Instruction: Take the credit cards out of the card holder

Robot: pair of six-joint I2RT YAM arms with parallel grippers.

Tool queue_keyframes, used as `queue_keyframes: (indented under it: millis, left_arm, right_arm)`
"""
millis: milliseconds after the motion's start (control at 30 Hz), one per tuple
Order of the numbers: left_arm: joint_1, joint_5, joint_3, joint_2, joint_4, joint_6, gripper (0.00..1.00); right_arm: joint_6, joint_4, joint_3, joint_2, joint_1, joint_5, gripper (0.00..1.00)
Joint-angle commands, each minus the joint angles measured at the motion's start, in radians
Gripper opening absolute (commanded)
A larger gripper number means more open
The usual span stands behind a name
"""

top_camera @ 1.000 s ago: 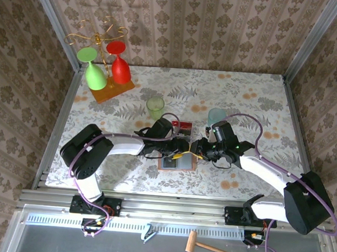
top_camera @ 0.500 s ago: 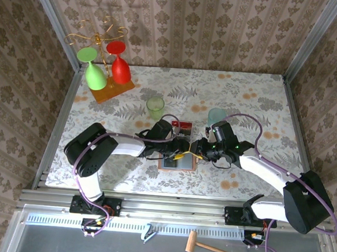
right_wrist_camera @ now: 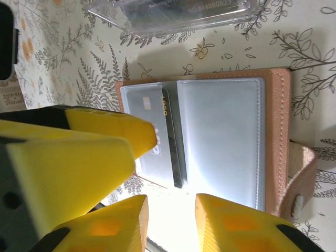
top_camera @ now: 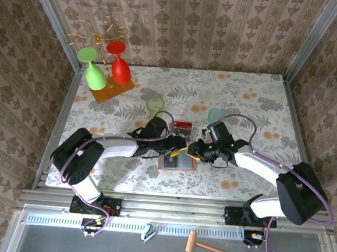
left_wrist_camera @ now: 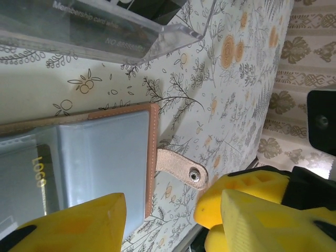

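The card holder [top_camera: 177, 163] lies open on the flowered tablecloth, salmon-pink at its edges with grey-blue pockets [right_wrist_camera: 220, 136]. A silvery-grey credit card [right_wrist_camera: 149, 131] with a dark stripe sits in its left pocket. A red card [top_camera: 183, 126] lies just beyond the holder. My left gripper [left_wrist_camera: 160, 207] is open, straddling the holder's corner [left_wrist_camera: 149, 157] near the snap tab [left_wrist_camera: 184, 168]. My right gripper [right_wrist_camera: 172, 210] is open over the holder's right side, with nothing between its jaws. In the top view both grippers [top_camera: 178, 150] [top_camera: 193, 151] meet tip to tip above the holder.
A clear plastic case [left_wrist_camera: 94, 26] with a printed card lies beyond the holder. Further back stand a green cup [top_camera: 155, 106] and a pale blue cup [top_camera: 216, 115]. A rack [top_camera: 113, 89] with green and red glasses fills the back left corner.
The left arm's elbow has swung out to the left while its gripper stays at the holder. The right gripper has come down slightly. Both openings look unchanged.
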Motion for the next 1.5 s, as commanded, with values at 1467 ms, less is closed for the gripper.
queue_keyframes:
  millis: [1467]
  left_arm:
    - [0.072,-0.065,-0.193,-0.108,-0.102,0.079,0.23]
  right_arm:
    - [0.028,0.094,0.153,0.315,0.117,-0.026,0.16]
